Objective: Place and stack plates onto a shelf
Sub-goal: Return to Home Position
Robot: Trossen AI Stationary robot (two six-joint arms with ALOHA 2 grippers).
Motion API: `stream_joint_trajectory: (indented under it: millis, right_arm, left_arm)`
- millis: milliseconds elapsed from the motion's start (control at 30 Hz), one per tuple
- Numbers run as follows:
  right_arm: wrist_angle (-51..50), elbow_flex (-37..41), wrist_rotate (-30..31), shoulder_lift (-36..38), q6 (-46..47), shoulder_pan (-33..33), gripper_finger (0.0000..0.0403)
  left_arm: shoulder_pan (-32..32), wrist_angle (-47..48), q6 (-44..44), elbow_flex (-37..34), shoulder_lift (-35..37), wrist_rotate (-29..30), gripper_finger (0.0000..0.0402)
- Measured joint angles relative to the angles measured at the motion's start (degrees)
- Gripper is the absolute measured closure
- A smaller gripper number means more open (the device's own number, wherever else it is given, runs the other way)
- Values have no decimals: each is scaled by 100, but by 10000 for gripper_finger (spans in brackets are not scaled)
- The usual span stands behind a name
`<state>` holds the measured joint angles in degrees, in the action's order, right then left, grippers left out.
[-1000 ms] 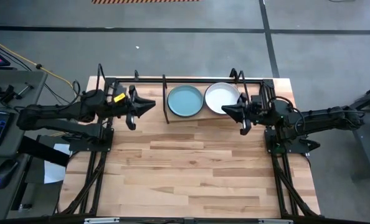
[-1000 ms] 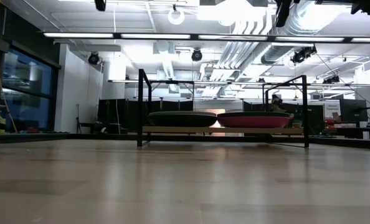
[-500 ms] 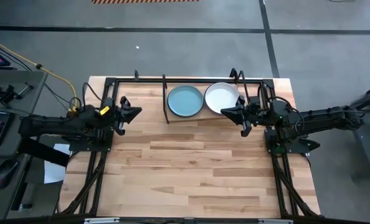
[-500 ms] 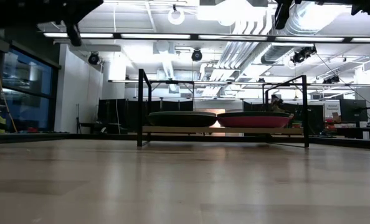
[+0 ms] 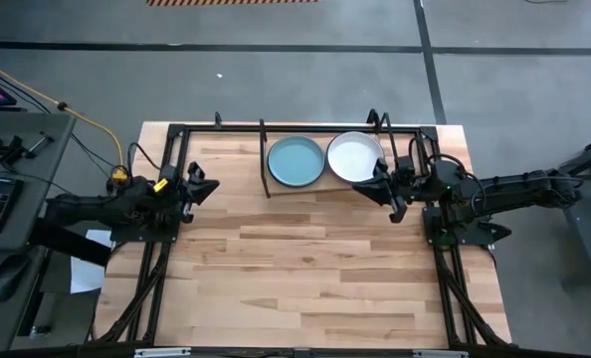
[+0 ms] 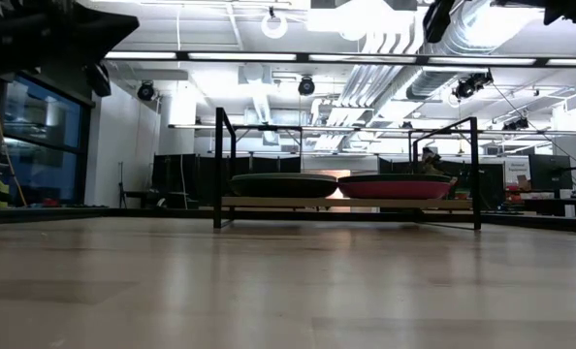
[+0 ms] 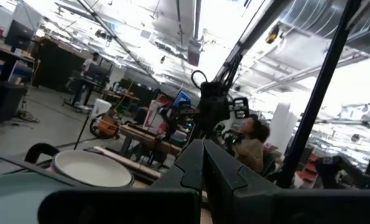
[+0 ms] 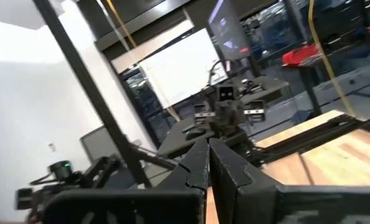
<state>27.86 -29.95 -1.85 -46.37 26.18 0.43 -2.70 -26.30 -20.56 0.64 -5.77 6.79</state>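
2 plate stacks sit on the shelf (image 5: 264, 159) at the tabletop's (image 5: 305, 259) far edge, a light teal plate (image 5: 295, 161) topping the left stack and a white plate (image 5: 355, 157) the right. The right end effector (image 5: 375, 183), clenched on nothing, hovers just beside the white plate. The left end effector (image 5: 210, 185), likewise clenched, hangs well apart from the shelf.

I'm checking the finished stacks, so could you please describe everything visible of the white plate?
The white plate is round, shallow and matte, with a low raised rim. It lies level and face up atop the right-hand stack on the shelf, close beside the light teal plate. A magenta plate shows lower in that stack. The right gripper hangs near its rim, shut, not holding it.
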Motion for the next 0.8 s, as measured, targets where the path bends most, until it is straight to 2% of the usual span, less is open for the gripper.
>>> stream_joint_trajectory:
  millis: [200,467,600,800]
  right_arm:
    - [-139,0,-457,30,286,0,403]
    - [-1338,55,-575,394,357,-2,403]
    - [-1200,601,-701,950,370,-1,403]
    - [-681,1689,-549,2007,382,-2,403]
  left_arm:
    - [0,373,-16,4,545,0,401]
    - [0,466,-620,4,522,-4,401]
    - [0,468,-624,4,522,-4,401]
    - [0,468,-624,4,522,-4,401]
